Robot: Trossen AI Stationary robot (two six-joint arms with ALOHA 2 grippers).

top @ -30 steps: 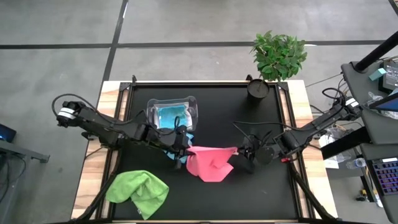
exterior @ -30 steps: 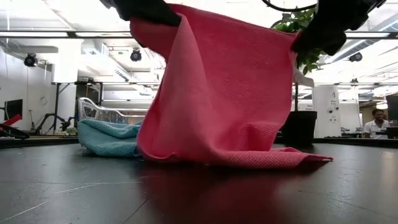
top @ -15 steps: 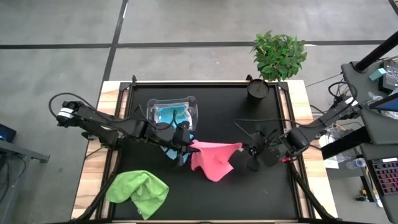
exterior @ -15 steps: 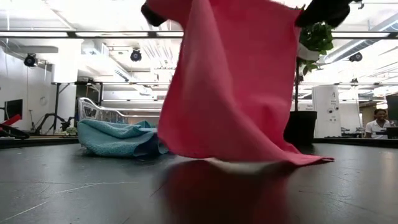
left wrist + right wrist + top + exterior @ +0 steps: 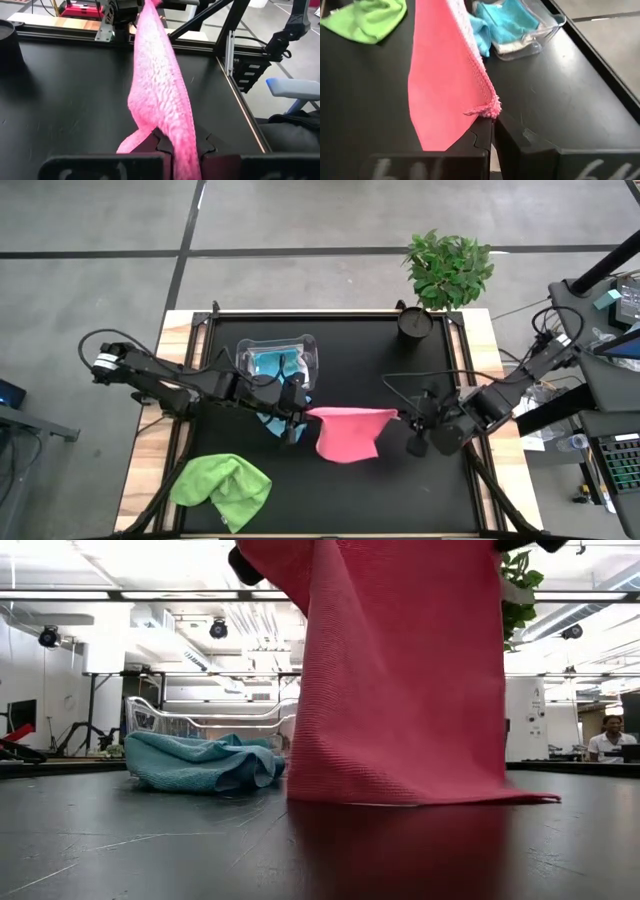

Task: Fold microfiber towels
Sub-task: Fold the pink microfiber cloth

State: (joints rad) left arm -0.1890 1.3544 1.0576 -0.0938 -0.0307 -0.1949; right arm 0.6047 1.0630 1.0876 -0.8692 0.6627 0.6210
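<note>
Pulled flatter since before, the pink towel (image 5: pixel 347 431) hangs mid-table, its knobbly corners clamped by left gripper (image 5: pixel 297 416) and right gripper (image 5: pixel 412 423).

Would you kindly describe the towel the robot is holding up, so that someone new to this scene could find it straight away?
Start at the black table top and look at its middle, between the two dark arms. There the pink microfiber towel hangs stretched between the left pincer and the right pincer, each shut on a top corner. Unlike the crumpled lime green towel and the blue towel, it is lifted off the table like a curtain.
</note>
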